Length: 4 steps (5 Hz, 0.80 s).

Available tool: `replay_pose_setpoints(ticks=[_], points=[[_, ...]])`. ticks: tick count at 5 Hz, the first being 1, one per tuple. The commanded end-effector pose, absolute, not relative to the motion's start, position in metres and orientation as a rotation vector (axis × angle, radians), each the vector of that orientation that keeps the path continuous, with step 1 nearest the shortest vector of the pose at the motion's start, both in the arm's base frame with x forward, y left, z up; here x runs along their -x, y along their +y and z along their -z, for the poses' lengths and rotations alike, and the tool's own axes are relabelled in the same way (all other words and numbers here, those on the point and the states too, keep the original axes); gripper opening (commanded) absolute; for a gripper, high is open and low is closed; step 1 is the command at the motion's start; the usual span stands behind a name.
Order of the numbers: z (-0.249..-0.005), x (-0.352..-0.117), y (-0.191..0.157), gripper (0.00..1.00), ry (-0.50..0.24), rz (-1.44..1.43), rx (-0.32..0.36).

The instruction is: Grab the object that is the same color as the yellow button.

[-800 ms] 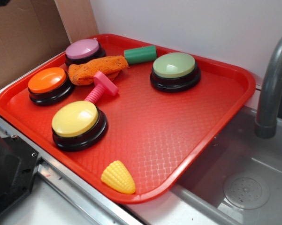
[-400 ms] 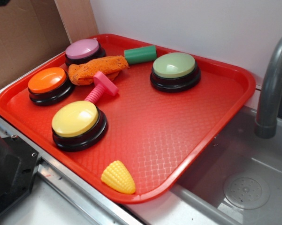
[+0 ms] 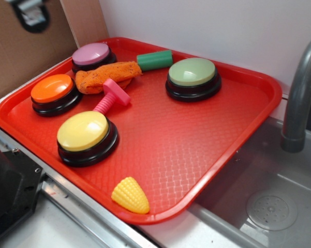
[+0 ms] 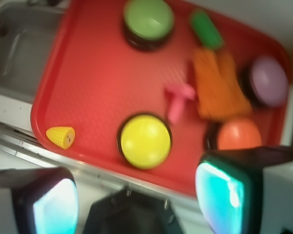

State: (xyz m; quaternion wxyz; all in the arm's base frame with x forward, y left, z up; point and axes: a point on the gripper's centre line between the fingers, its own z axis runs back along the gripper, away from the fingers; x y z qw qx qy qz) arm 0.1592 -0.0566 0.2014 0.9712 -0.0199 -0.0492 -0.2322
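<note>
**Ana:** Fingers [image 4: 136, 195] were wide open, right? One pad [image 4: 219, 192] sat far from the other, and nothing was between them.

**Ben:** Yes, they held nothing. They hung high up over the near edge of the red tray [image 3: 258, 85], looking down on it.

**Ana:** Where was the corn [image 3: 130, 195]?

**Ben:** It lay on its side in the near corner of the tray, close to the rim. The yellow button [image 3: 86, 135] sat a little way off, not touching it.

**Ana:** So how should the arm grab it?

**Ben:** I think it should move over the corn first, then go straight down. The corn is small and pointy, so pinch the fat end. Watch the rim, too. A finger could bump it.

**Ana:** And the arm?

**Ben:** From the side view, only a bit of it showed, up in the top left corner.
</note>
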Motion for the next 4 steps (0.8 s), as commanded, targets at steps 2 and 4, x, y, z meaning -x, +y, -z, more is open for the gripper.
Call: replay_pose_setpoints(ticks=[2, 4], points=[[-0.138, -0.169, -0.107, 1.00, -0.164, 1.203, 0.285], [-0.093, -0.140, -0.147, 1.00, -0.102, 1.510, 0.341]])
